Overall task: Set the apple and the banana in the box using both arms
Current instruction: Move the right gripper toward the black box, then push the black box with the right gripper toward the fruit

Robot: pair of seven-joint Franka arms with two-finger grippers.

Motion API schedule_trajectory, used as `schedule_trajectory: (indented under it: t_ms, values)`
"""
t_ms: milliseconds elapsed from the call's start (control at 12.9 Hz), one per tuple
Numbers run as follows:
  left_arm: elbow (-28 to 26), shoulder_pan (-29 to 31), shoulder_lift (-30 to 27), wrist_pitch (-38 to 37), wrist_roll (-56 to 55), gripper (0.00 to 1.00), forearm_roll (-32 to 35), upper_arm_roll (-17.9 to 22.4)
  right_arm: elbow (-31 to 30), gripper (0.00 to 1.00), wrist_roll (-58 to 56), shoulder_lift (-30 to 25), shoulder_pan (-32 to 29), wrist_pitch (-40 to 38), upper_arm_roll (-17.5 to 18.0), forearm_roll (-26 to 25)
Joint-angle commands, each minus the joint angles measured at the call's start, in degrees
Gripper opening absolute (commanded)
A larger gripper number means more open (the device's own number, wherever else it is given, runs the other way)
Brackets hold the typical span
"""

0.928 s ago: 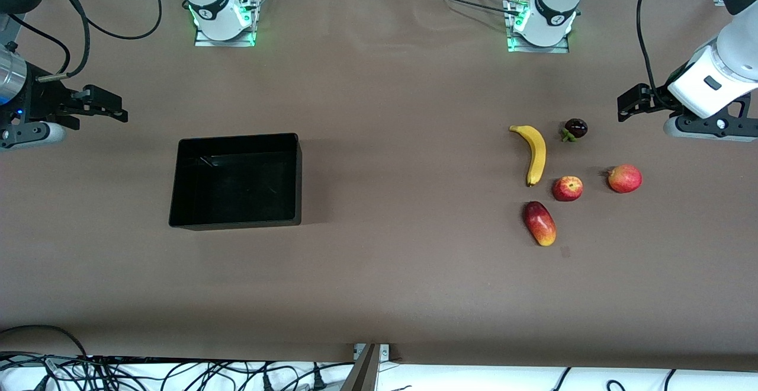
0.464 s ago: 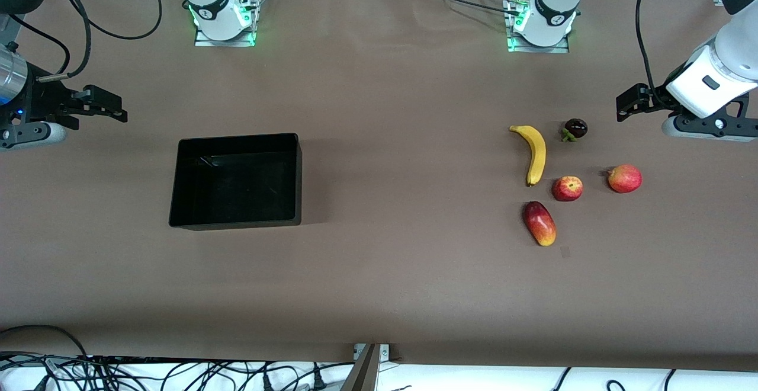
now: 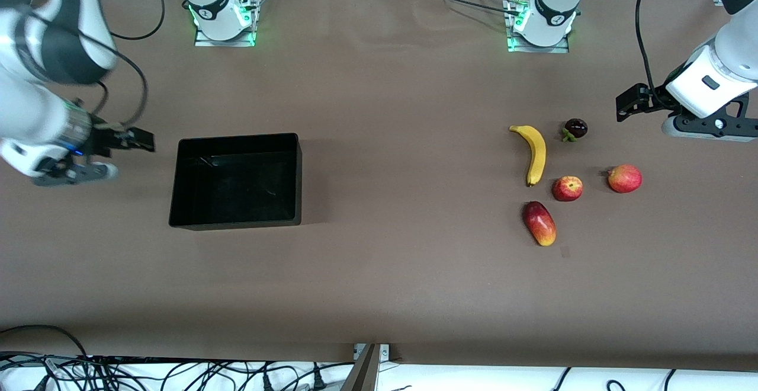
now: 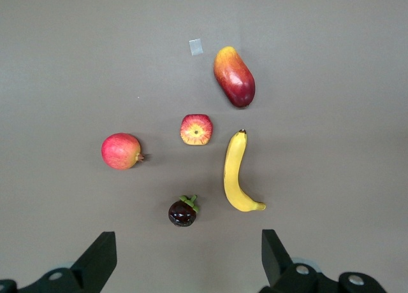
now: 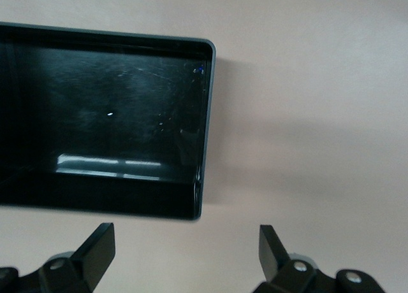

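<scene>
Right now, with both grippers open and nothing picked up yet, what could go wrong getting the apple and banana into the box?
1. The apple sits close to the banana tip and the mango-like fruit; the open left gripper might nudge either.
2. The similar red-orange fruit lies beside the apple and could be picked by mistake.
3. The right gripper hangs beside the box, so it could knock the wall.
</scene>
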Motion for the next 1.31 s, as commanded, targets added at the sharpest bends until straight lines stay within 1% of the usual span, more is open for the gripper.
schedule_trajectory:
  t_ms: [0, 155, 387, 464, 541, 619, 696, 773, 928, 1083, 1160, 1238]
  values:
    - [1.88, -0.44, 0.89, -1.22, 0.52, 1.0, 0.33, 0.2, -6.74, 1.0, 1.64, 1.48, 0.02, 8.15, -0.52, -0.16]
    - [1.88, -0.44, 0.89, -1.22, 0.52, 1.0, 0.33, 0.2, -10.85, 1.0, 1.73, 4.31, -0.16, 15.35, -1.4, 0.11]
    - [1.88, -0.36, 0.89, -1.22, 0.52, 1.0, 0.33, 0.2, -20.08, 0.99, 1.82, 6.33, -0.33, 29.93, -2.02, 0.81]
    - [1.88, -0.44, 0.89, -1.22, 0.52, 1.0, 0.33, 0.2, -21.15, 0.86, 1.9, 6.95, -0.68, 31.72, -2.1, 0.81]
    - [1.88, -0.44, 0.89, -1.22, 0.52, 1.0, 0.33, 0.2, -21.25, 0.65, 2.25, 7.39, -0.69, 31.65, -2.1, 1.34]
    - [1.88, -0.44, 0.89, -1.22, 0.52, 1.0, 0.33, 0.2, -21.08, 0.37, 2.17, 7.39, -0.69, 31.39, -2.1, 1.69]
    - [1.88, -0.44, 0.81, -1.31, 0.44, 1.0, 0.33, 0.11, -20.81, 0.12, 1.91, 7.22, -0.69, 31.21, -2.1, 1.69]
    - [1.88, -0.44, 0.81, -1.31, 0.52, 1.0, 0.33, 0.2, -19.94, 0.0, 1.73, 7.05, -0.69, 30.25, -2.1, 1.78]
    - [1.88, -0.44, 0.89, -1.31, 0.52, 1.0, 0.33, 0.2, -18.01, 0.0, 1.47, 6.87, -0.69, 27.18, -2.02, 2.13]
    - [1.88, -0.44, 0.81, -1.31, 0.52, 1.0, 0.33, 0.2, -18.0, 0.0, 1.2, 5.91, -0.6, 26.46, -1.67, 2.66]
    - [1.88, -0.44, 0.89, -1.31, 0.52, 1.0, 0.33, 0.2, -17.74, 0.0, 1.29, 5.2, -0.6, 25.59, -0.88, 2.66]
    - [1.88, -0.44, 0.89, -1.31, 0.52, 1.0, 0.33, 0.2, -16.08, 0.0, 1.29, 4.85, -0.6, 24.89, 0.52, 2.66]
